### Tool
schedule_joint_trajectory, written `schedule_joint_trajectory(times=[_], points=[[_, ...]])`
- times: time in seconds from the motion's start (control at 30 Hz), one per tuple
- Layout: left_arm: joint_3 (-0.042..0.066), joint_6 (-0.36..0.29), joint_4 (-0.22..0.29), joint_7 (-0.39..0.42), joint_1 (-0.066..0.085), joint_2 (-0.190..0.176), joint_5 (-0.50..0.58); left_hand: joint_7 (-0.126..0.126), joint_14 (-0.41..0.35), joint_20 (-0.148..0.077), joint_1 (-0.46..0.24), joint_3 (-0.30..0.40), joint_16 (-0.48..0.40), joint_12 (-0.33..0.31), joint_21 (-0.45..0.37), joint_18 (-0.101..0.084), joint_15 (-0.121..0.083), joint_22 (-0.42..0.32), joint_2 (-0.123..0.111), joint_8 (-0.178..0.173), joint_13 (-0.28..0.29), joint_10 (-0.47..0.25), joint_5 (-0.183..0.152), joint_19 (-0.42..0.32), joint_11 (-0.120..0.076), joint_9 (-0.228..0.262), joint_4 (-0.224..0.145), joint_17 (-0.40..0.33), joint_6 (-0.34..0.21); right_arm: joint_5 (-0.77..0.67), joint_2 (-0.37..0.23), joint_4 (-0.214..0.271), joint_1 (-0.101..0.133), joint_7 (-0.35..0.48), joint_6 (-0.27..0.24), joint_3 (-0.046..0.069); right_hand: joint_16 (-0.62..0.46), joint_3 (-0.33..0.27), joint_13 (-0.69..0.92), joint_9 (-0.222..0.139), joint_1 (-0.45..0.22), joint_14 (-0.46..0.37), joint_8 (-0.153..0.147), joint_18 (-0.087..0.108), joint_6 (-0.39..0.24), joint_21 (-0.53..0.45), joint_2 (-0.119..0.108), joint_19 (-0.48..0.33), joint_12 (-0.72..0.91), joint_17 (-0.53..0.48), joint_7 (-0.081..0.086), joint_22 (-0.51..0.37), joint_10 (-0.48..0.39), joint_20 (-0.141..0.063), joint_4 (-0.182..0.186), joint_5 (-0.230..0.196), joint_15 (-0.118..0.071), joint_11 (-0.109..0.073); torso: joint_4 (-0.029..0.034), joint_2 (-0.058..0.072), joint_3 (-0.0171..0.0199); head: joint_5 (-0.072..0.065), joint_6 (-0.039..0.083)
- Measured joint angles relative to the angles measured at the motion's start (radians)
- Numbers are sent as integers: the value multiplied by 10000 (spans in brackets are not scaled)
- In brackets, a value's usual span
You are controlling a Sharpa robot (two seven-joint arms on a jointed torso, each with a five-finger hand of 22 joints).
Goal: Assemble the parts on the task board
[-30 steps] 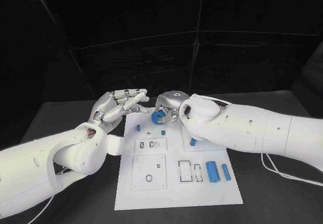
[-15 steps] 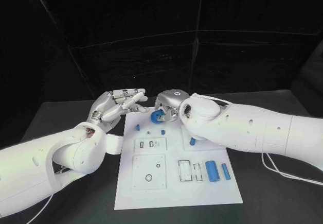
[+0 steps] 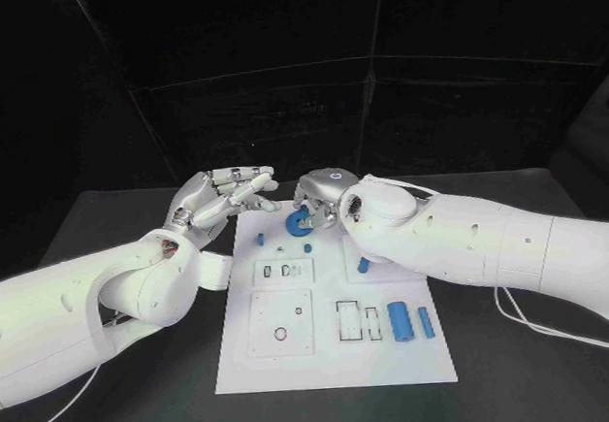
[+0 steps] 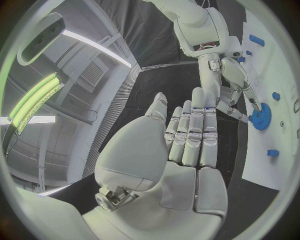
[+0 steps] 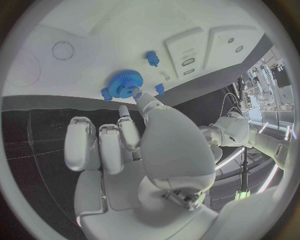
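Observation:
The white task board (image 3: 336, 359) lies mid-table. At its far end a blue gear (image 3: 298, 221) sits at the tips of my right hand (image 3: 321, 196). In the right wrist view the thumb and one finger touch the gear (image 5: 123, 84) while the other fingers are curled in. The left wrist view shows the right hand's fingertips (image 4: 255, 104) on the gear (image 4: 260, 116). My left hand (image 3: 228, 197) hovers beside the board's far left corner, its fingers straight and together, holding nothing.
Two small blue parts (image 3: 261, 240) (image 3: 307, 246) lie just on the near side of the gear. Another blue part (image 3: 365, 264) lies under my right forearm. Two blue cylinders (image 3: 400, 322) (image 3: 426, 323) lie at the board's right side beside empty slots (image 3: 350, 321).
Almost nothing has changed. The left hand has stayed still, and the gear stays at the right hand's fingertips.

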Motion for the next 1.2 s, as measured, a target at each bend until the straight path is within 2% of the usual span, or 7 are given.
schedule_joint_trajectory(times=[0.2,0.37,0.5,0.6,0.7,0.77,1.2], points=[[0,0,0,-9,1,-1,0,0,0,0,0,0,0,0,0,0,0,1,0,0,0,0,0,0,0,0,0,-1,0,-4,0,-9,1,-30,197,0,0,-28,-55,0,-91,0,-50,0,-50,0,14,0,-67,0,-5,-17,-20,0,-28,-109,0,20,1,1,-4,0,-12],[0,0,0,-13,1,-3,0,0,0,0,0,0,0,0,0,0,0,1,0,0,0,0,0,0,0,0,0,-1,0,-5,12,-16,1,-42,340,0,0,-28,-88,0,-131,0,-51,0,-63,0,-25,-6,-114,-1,7,-28,-32,6,-28,-109,0,32,4,1,-3,6,-13],[0,0,1,-15,1,-4,0,0,0,0,0,0,0,0,0,1,0,1,0,0,0,0,0,0,0,0,0,-2,0,-5,20,-35,1,-49,473,0,0,-197,-138,0,-358,9,-173,0,-220,0,-117,-35,-159,-1,-1,-58,-93,35,0,-109,9,44,4,1,-3,6,-6],[0,0,1,-17,1,-5,0,0,0,0,0,0,0,0,0,0,0,2,0,0,0,0,0,0,0,0,0,16,0,10,37,-63,1,-58,575,-1,0,-574,-155,0,-895,-1,-341,1,-393,0,-91,-70,-219,-2,71,-73,-127,69,352,-203,74,83,4,1,-3,13,-7],[0,0,1,-18,1,-5,0,0,0,0,0,0,0,0,0,0,0,2,0,0,0,0,0,0,0,0,0,20,0,40,57,-96,1,-74,667,-1,0,-952,-155,0,-1450,35,-391,1,-448,0,130,-107,-219,-2,123,-84,-159,106,851,-203,109,117,4,1,-3,20,-12],[0,0,1,-19,1,-5,0,0,0,0,0,0,0,0,0,0,0,2,0,0,0,0,0,0,0,0,0,20,0,62,64,-111,1,-87,716,-1,0,-1107,-154,0,-1593,-1,-434,1,-448,0,227,-107,-219,-2,124,-85,-160,106,1058,-203,144,118,4,1,-1,23,-12],[0,-2,-12,-24,2,-4,0,22,0,0,0,0,0,1,0,0,0,3,0,-38,0,0,0,0,0,0,0,28,22,166,65,-193,7,-198,958,4,0,-1217,-128,8,-1629,-1,-435,0,-449,0,263,-72,-219,-3,123,-84,-159,141,1167,-55,145,119,4,1,0,26,-27]])
